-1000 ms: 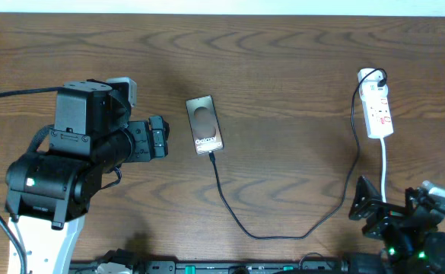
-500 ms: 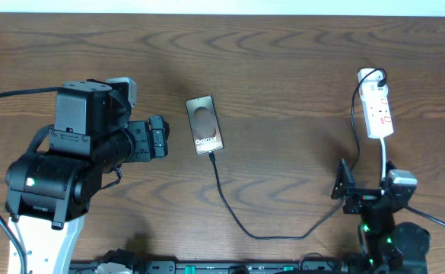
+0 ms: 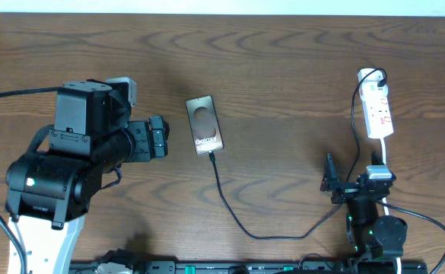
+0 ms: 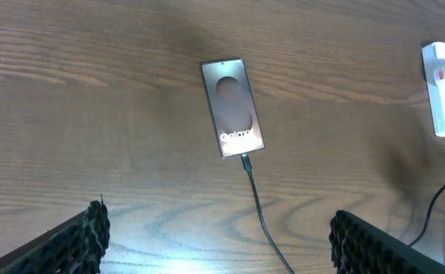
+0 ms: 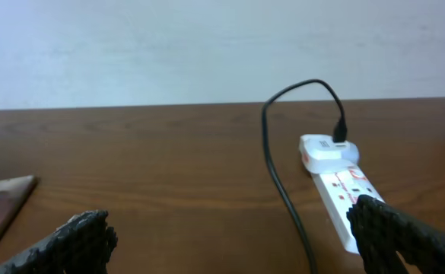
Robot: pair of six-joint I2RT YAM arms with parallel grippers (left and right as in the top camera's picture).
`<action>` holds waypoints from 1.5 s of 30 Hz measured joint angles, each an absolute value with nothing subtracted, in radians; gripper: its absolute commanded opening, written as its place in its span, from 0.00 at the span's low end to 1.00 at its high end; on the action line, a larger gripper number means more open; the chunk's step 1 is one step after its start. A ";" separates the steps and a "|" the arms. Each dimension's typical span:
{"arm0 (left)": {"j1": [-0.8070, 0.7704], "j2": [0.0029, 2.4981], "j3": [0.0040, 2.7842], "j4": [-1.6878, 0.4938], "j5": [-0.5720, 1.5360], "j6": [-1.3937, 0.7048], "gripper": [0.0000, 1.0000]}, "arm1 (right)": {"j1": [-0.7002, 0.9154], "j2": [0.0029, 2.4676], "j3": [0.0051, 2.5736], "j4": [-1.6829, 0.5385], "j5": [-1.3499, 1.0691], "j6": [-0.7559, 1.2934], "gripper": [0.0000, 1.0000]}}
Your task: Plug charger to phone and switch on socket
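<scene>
Worktop (image 3: pixel 283 61): dark brown wood grain, carrying all items listed.

Phone (image 3: pixel 205 124): flat grey-bronze slab, lying left of centre, white "Galaxy" lettering towards its near short edge, dark oval above the lettering. Also seen in the left wrist view (image 4: pixel 233 108), with one corner in the right wrist view (image 5: pixel 1 199).

Charger (image 3: pixel 237 221): long thin black cable. Plug tip (image 4: pixel 246 159) meets the phone's near short edge; how fully it is seated cannot be told. The cable runs towards the near edge, curves right, then climbs beside the socket to a white adapter (image 5: pixel 325 150) plugged in at the socket's far end.

Socket (image 3: pixel 379 110): elongated white power strip, far right of the worktop, well apart from the phone. It carries red markings, but the switch position cannot be told. White cord (image 3: pixel 384 156) leaves its near end.

Left tool (image 3: pixel 160 138): just left of the phone, not touching it, and pointing towards it. Jaws are spread wide with nothing between them. Its ribbed black fingers (image 4: pixel 81 240) frame the lower corners of the left wrist view.

Right tool (image 3: pixel 351 185): near the front right edge, short of the socket's near end, above the white cord. Jaws are released wide and empty, and it faces the socket and a pale wall (image 5: pixel 131 46).
</scene>
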State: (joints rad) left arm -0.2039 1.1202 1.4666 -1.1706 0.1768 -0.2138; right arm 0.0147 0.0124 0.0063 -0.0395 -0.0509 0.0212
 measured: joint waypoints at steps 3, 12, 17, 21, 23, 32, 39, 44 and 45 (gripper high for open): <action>-0.204 1.120 1.467 -1.170 0.176 -0.214 0.91 | 0.019 0.012 0.006 -0.043 -0.038 0.012 0.99; -0.204 1.120 1.467 -1.170 0.176 -0.214 0.91 | 0.019 0.012 0.006 -0.071 -0.022 -0.052 0.99; -0.204 1.120 1.467 -1.170 0.176 -0.214 0.91 | 0.019 0.012 0.006 -0.071 -0.018 -0.061 0.99; -0.204 1.120 1.467 -1.170 0.176 -0.214 0.91 | 0.019 0.012 0.006 -0.071 -0.018 -0.041 0.99; -0.204 1.120 1.467 -1.170 0.176 -0.214 0.91 | 0.019 0.012 0.006 -0.071 -0.017 -0.035 0.99; -0.204 1.120 1.467 -1.171 0.176 -0.214 0.91 | 0.018 0.012 0.006 -0.071 -0.017 -0.029 0.99; -0.204 1.120 1.467 -1.170 0.176 -0.214 0.91 | 0.007 0.012 0.006 -0.071 -0.018 -0.029 0.99; -0.204 1.120 1.467 -1.170 0.176 -0.214 0.91 | -0.001 0.012 0.006 -0.071 -0.010 -0.029 0.99; -0.204 1.120 1.467 -1.171 0.176 -0.214 0.91 | -0.001 0.012 0.006 -0.071 -0.007 -0.025 0.99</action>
